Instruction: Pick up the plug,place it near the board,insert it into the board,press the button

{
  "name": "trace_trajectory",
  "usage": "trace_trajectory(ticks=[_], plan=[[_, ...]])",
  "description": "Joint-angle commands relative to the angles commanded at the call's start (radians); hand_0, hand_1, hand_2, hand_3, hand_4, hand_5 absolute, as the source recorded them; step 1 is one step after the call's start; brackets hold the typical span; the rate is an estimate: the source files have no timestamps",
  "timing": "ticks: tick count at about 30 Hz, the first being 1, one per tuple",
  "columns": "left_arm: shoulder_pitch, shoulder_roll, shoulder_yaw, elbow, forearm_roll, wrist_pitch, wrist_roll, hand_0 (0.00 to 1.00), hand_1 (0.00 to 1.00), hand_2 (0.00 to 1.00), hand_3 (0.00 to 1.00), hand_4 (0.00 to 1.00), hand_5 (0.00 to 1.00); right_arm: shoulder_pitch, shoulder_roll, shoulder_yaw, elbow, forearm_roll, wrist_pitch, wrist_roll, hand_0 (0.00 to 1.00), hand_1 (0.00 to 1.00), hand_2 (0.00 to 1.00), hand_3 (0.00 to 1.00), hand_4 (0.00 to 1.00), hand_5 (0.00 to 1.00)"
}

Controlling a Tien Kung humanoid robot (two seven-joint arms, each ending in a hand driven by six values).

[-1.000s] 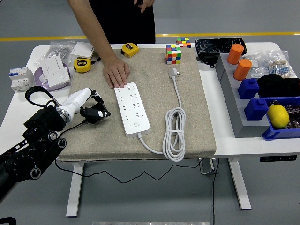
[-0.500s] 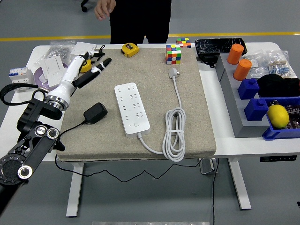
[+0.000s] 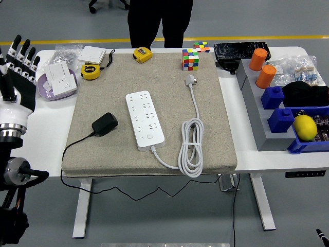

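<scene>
A black plug adapter [image 3: 105, 124] lies on the grey mat [image 3: 216, 128], left of the white power strip [image 3: 145, 120], with its thin black cable trailing off the mat's front-left edge. The strip's own white cord is coiled to its right and ends in a white plug [image 3: 190, 80] near the mat's back. My left hand [image 3: 17, 59] is raised at the picture's far left edge, fingers spread upward, holding nothing and well away from the adapter. My right arm is out of view but for a fingertip at the bottom right corner.
A person in black stands at the far side, hands out of sight. Two yellow tape measures [image 3: 90, 71], white sockets [image 3: 61, 77] and a colourful cube [image 3: 190, 59] sit at the back. Orange cylinders [image 3: 258, 58], blue bins [image 3: 288, 121] and a yellow ball [image 3: 305, 127] fill the right side.
My left hand let go of the black adapter, which stayed on the mat, then swung up and out to the far left. The person's hand left the strip and withdrew.
</scene>
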Motion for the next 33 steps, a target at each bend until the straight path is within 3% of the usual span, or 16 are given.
trace_trajectory(ticks=[1, 2, 3, 8, 9, 12, 14, 15, 19, 20, 26, 27, 29, 32, 33], plan=[[0.009, 0.001, -0.008, 0.006, -0.031, 0.001, 0.008, 0.998, 0.998, 0.968, 0.992, 0.998, 0.998, -0.002, 0.001, 0.0, 0.0, -0.002, -0.002, 0.002, 0.998, 0.816, 0.749, 0.783, 0.998, 0.998], [0.023, 0.002, -0.024, 0.018, -0.01, 0.008, 0.026, 0.998, 0.998, 0.964, 0.917, 0.998, 0.998, -0.005, 0.002, 0.0, 0.0, -0.007, -0.005, 0.005, 0.998, 0.847, 0.786, 0.802, 0.998, 0.987], [0.031, 0.002, -0.035, 0.026, 0.018, 0.016, 0.042, 0.998, 0.998, 0.964, 0.917, 0.998, 0.998, -0.007, 0.003, 0.003, 0.0, -0.015, -0.008, 0.006, 0.998, 0.847, 0.786, 0.802, 0.998, 0.987], [0.054, -0.007, -0.098, 0.061, 0.214, 0.055, 0.132, 0.998, 0.998, 0.964, 0.917, 0.998, 0.998, -0.015, 0.009, 0.024, 0.0, -0.057, -0.019, 0.009, 0.998, 0.847, 0.786, 0.802, 0.998, 0.987], [0.058, -0.014, -0.113, 0.062, 0.253, 0.059, 0.148, 0.998, 0.998, 0.998, 0.831, 0.998, 0.998, -0.016, 0.011, 0.026, 0.0, -0.061, -0.02, 0.008, 0.998, 0.958, 0.882, 0.864, 0.998, 0.932], [0.065, -0.029, -0.154, 0.061, 0.377, 0.074, 0.182, 0.998, 0.998, 0.998, 0.831, 0.998, 0.998, -0.017, 0.014, 0.028, 0.0, -0.066, -0.025, 0.011, 0.998, 0.958, 0.882, 0.864, 0.998, 0.932], [0.068, -0.029, -0.169, 0.054, 0.461, 0.101, 0.182, 0.998, 0.998, 0.998, 0.831, 0.998, 0.998, -0.022, 0.018, 0.028, 0.0, -0.069, -0.03, 0.012, 0.998, 0.958, 0.882, 0.864, 0.998, 0.932], [0.069, -0.029, -0.173, 0.05, 0.507, 0.108, 0.18, 0.998, 0.998, 0.998, 0.998, 0.998, 0.998, -0.025, 0.02, 0.028, 0.0, -0.071, -0.032, 0.012, 0.998, 0.998, 0.971, 0.937, 0.998, 0.966], [0.08, -0.029, -0.181, 0.041, 0.677, 0.15, 0.141, 0.998, 0.998, 0.998, 0.998, 0.998, 0.998, -0.038, 0.029, 0.035, 0.0, -0.084, -0.042, 0.012, 0.998, 0.998, 0.971, 0.937, 0.998, 0.966], [0.087, -0.029, -0.185, 0.04, 0.685, 0.162, 0.124, 0.776, 0.904, 0.97, 0.998, 0.998, 0.998, -0.039, 0.031, 0.05, 0.0, -0.1, -0.05, 0.008, 0.998, 0.97, 0.929, 0.936, 0.998, 0.998], [0.117, -0.029, -0.186, 0.036, 0.618, 0.189, 0.083, 0.776, 0.904, 0.97, 0.998, 0.998, 0.998, -0.05, 0.031, 0.111, 0.0, -0.158, -0.138, 0.015, 0.998, 0.97, 0.929, 0.936, 0.998, 0.998], [0.119, -0.029, -0.186, 0.034, 0.609, 0.191, 0.079, 0.581, 0.749, 0.752, 0.844, 0.998, 0.998, -0.051, 0.03, 0.122, 0.0, -0.17, -0.153, 0.012, 0.52, 0.565, 0.553, 0.618, 0.998, 0.741], [0.118, -0.029, -0.188, 0.031, 0.613, 0.189, 0.084, 0.581, 0.749, 0.752, 0.844, 0.998, 0.998, -0.059, 0.029, 0.16, 0.0, -0.218, -0.2, 0.008, 0.52, 0.565, 0.553, 0.618, 0.998, 0.741], [0.117, -0.029, -0.19, 0.027, 0.622, 0.187, 0.091, 0.581, 0.749, 0.752, 0.844, 0.998, 0.998, -0.067, 0.026, 0.174, 0.0, -0.265, -0.204, -0.015, 0.52, 0.565, 0.553, 0.618, 0.998, 0.741], [0.115, -0.029, -0.19, 0.027, 0.623, 0.186, 0.095, 0.614, 0.746, 0.754, 0.838, 0.998, 0.998, -0.069, 0.026, 0.18, 0.0, -0.278, -0.202, -0.02, 0.438, 0.411, 0.445, 0.433, 0.998, 0.627]])
